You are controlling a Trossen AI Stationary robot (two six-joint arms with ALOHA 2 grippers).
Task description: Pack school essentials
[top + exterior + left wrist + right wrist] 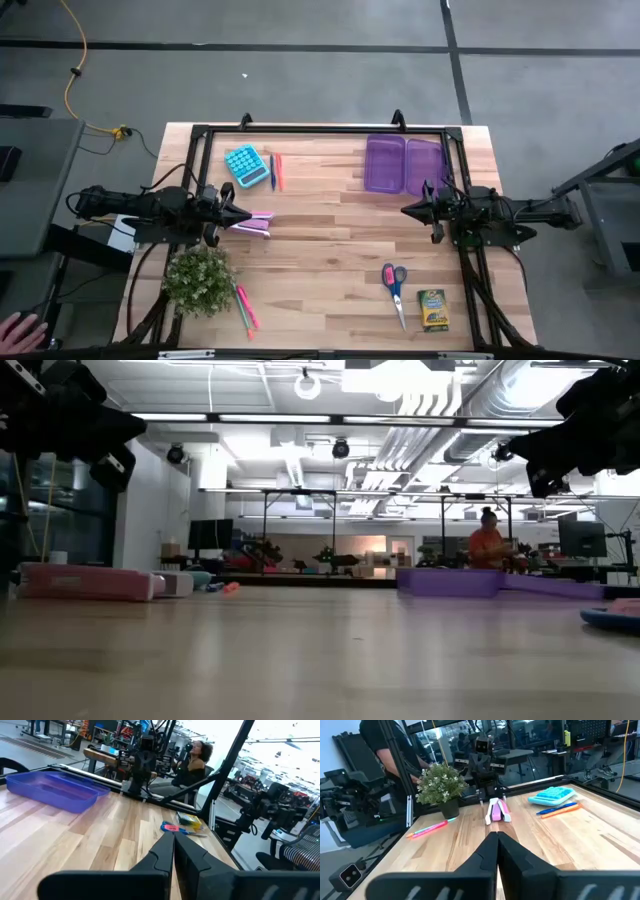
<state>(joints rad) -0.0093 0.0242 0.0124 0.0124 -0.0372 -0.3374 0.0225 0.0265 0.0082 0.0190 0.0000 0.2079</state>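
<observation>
Scissors (394, 281) lay beside the crayon box (433, 309); left gripper (243, 217) and right gripper (408, 210) hovered apart over the table (320, 260), fingers pressed together, empty.

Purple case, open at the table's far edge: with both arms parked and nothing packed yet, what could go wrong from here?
1. The scissors and crayon box lie at the near right, far from the purple case; a long carry could drop them.
2. The pink and green pens lie right beside the potted plant; the left claw, now shut, might knock the plant when reaching.
3. Thin pens lying flat may slip from a grasp.
</observation>
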